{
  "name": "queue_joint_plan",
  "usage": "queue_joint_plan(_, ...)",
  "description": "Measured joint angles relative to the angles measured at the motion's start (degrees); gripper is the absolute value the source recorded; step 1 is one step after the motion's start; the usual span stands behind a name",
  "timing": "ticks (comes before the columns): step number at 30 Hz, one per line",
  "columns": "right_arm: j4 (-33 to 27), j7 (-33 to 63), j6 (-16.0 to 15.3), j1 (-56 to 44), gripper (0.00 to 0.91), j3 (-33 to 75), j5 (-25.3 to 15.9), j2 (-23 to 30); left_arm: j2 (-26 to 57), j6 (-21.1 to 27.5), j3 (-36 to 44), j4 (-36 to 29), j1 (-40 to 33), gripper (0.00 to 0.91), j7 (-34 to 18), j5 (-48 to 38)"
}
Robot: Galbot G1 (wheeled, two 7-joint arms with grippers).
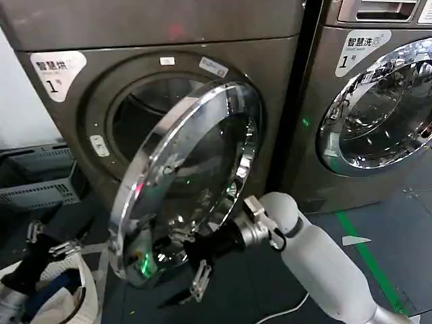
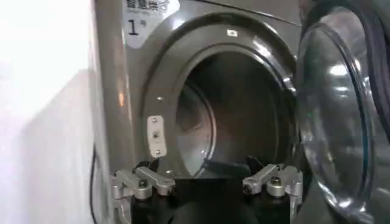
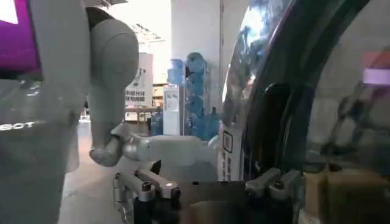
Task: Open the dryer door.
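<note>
Right end effector (image 1: 196, 260) spread under one swung-open dryer door (image 1: 185, 179) | left end effector (image 1: 47, 241) spread, low | two machines

Dryer (image 1: 88, 34) body is noted as grey-brown; dryer door (image 1: 185, 179) is ringed in mirror chrome around dark glass. White label (image 1: 57, 71) bears dark characters. Floor stripe (image 1: 368, 260) is green.

The dryer door (image 1: 189, 182) stands swung out before the drum opening (image 1: 152, 111). A second machine (image 1: 368, 101) sits to the right. The right gripper (image 1: 196, 260) is below the door.
</note>
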Motion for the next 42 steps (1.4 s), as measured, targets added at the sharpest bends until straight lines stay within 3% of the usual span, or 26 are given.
queue_joint_plan(17, 1.0, -0.6, 2.6, -12.0, 0.907, 23.1, -1.9, 0.9, 3.8, 1.1, 9.3, 0.4, -3.2, 0.907, 1.9, 0.4)
queue_joint_plan(29, 4.1, 2.8, 7.9, -18.9, 0.907, 40.3, -5.8, 5.2, 7.0, 0.9, 14.2, 0.1, -4.4, 0.907, 2.8, -0.1)
queue_joint_plan(34, 5.7, 6.8, 11.6, -22.1, 0.907, 46.8, -8.1, 6.8, 8.1, 0.3, 15.8, -0.2, -4.5, 0.907, 3.4, 0.6)
queue_joint_plan(42, 9.0, 20.8, 14.9, -27.3, 0.907, 55.2, -7.5, 8.3, 10.9, -0.3, 19.7, -0.9, -6.1, 0.907, 3.5, -0.6)
